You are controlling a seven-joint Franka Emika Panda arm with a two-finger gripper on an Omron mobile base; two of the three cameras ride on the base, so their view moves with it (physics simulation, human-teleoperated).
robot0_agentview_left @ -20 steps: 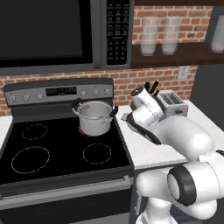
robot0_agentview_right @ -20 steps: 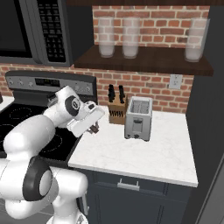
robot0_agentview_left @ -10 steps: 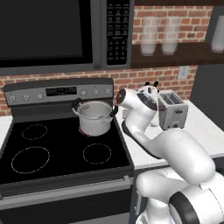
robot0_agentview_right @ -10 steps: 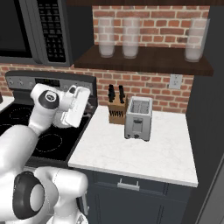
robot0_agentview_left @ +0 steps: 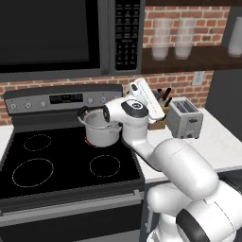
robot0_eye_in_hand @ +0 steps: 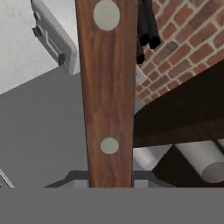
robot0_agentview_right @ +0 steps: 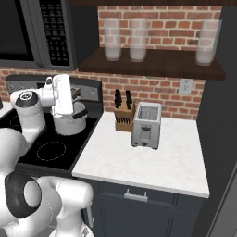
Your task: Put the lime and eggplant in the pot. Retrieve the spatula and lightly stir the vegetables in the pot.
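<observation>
The spatula's brown wooden handle (robot0_eye_in_hand: 108, 87), with two metal rivets, runs straight up the hand view, and my gripper (robot0_eye_in_hand: 109, 180) is shut on its lower end. Its blade is out of view. The steel pot (robot0_agentview_left: 101, 131) stands on the back right burner of the stove; in the right base view the pot (robot0_agentview_right: 69, 124) sits just below my white hand (robot0_agentview_right: 60, 95). In the left base view the hand (robot0_agentview_left: 144, 97) hangs beside the pot's right rim, slightly above it. The lime and the eggplant are hidden; I cannot see into the pot.
A silver toaster (robot0_agentview_left: 185, 118) and a wooden knife block (robot0_agentview_right: 122, 119) stand on the white counter right of the black stove (robot0_agentview_left: 56, 165). Microwave overhead, brick wall behind, and a dark shelf (robot0_agentview_right: 152, 65) with glass jars above the counter.
The arm has swung left from the counter by the knife block toward the stove and risen a little. The hand now sits by the pot, grip on the handle unchanged.
</observation>
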